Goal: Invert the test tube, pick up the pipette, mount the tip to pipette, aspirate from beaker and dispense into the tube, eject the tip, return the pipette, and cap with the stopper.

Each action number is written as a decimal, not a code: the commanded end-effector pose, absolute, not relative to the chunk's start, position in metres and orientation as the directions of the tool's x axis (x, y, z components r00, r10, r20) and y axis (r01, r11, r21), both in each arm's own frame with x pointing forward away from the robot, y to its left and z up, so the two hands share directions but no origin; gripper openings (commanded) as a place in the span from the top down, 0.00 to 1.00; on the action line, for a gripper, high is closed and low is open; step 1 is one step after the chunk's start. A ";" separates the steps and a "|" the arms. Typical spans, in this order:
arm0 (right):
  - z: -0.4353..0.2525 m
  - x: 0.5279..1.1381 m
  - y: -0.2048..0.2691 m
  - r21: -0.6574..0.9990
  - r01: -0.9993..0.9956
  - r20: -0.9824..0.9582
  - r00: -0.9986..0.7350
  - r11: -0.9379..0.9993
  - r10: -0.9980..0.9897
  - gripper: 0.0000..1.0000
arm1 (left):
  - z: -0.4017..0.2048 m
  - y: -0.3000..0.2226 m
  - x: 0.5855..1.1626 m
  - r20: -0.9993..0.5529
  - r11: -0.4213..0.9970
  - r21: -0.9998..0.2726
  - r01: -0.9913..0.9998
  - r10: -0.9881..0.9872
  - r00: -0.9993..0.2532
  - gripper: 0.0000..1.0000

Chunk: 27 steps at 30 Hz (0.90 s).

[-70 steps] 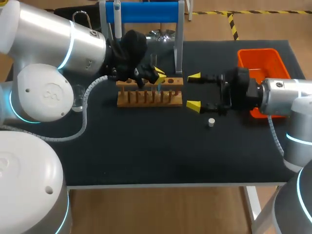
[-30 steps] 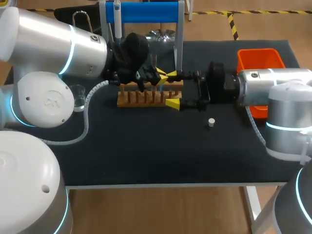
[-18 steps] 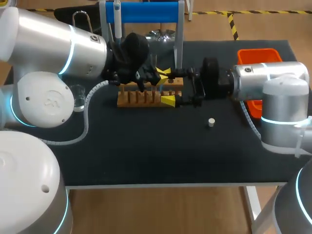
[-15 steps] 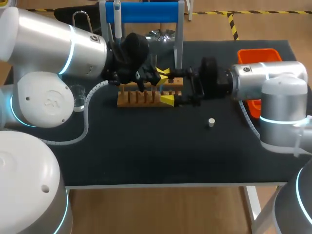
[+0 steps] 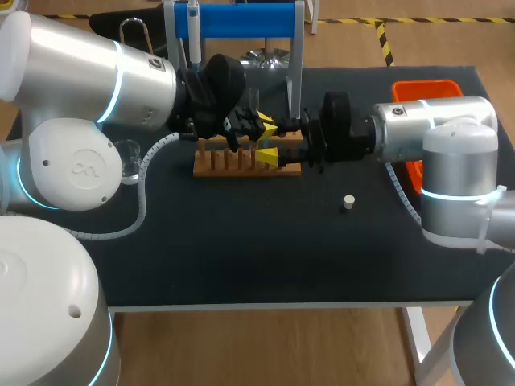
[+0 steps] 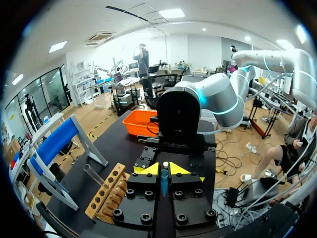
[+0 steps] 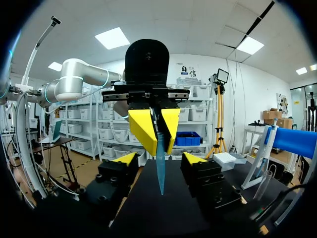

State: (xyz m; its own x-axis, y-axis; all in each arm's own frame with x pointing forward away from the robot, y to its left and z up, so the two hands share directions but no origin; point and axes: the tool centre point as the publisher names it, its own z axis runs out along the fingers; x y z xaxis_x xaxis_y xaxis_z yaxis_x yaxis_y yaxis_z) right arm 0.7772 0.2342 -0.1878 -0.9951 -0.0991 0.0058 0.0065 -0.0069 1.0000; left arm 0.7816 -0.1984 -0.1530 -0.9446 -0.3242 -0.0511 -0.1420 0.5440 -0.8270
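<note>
**Tabletop** (image 5: 241, 249): black surface carrying all the items below.

**Left claw** (image 6: 164, 169): over the right part of the wooden rack. Both yellow fingers are pressed together on the pipette tip.

**Pipette tip** (image 6: 164, 182): slim, blue-tinted, with a pointed end. It is clamped by one end in the left claw. In the right wrist view its pointed end hangs down between the right claw's fingers.

**Right claw** (image 7: 159, 158): comes in from the right and faces the left claw. Its fingers are spread, one on each side of the pipette tip, with a gap on both sides and no contact.

**Wooden rack** (image 5: 241, 163): a row of holes and pegs at mid-tabletop, beneath both claws.

**Stopper** (image 5: 348, 202): small and white, lying alone on the tabletop, right of the rack and nearer, apart from it.

**Pipette stand** (image 5: 241, 19): blue bar on grey legs at the far edge, behind the rack.

**Pipette** (image 5: 193, 28): hangs at the left end of the stand.

**Beaker** (image 5: 129, 159): clear glass, left of the rack, partly hidden by the left arm.

**Orange bin** (image 5: 430, 88): far right corner, partly covered by the right arm.
</note>
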 end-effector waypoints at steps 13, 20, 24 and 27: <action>-0.188 0.776 0.237 1.000 0.006 0.005 -0.995 -0.007 -0.104 0.67 | -0.153 -0.196 0.782 -0.049 0.544 -0.827 -0.141 -0.319 -0.946 1.00; -0.187 0.776 0.232 1.000 0.003 0.002 -0.995 -0.010 -0.100 0.67 | -0.153 -0.196 0.782 -0.049 0.544 -0.827 -0.141 -0.319 -0.946 1.00; -0.187 0.777 0.229 1.000 0.005 0.004 -0.995 -0.011 -0.099 0.67 | -0.153 -0.196 0.782 -0.049 0.544 -0.827 -0.141 -0.319 -0.946 1.00; -0.187 0.777 0.229 1.000 0.007 0.005 -0.995 -0.012 -0.102 0.69 | -0.153 -0.196 0.782 -0.049 0.544 -0.827 -0.141 -0.319 -0.946 1.00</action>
State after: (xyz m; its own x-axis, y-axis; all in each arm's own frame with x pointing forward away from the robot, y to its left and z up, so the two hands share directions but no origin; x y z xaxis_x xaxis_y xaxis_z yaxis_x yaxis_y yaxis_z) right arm 0.7775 0.2315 -0.1876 -0.9950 -0.1000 0.0052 0.0065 -0.0127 0.9999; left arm 0.7815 -0.1983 -0.1530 -0.9446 -0.3242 -0.0511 -0.1420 0.5440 -0.8270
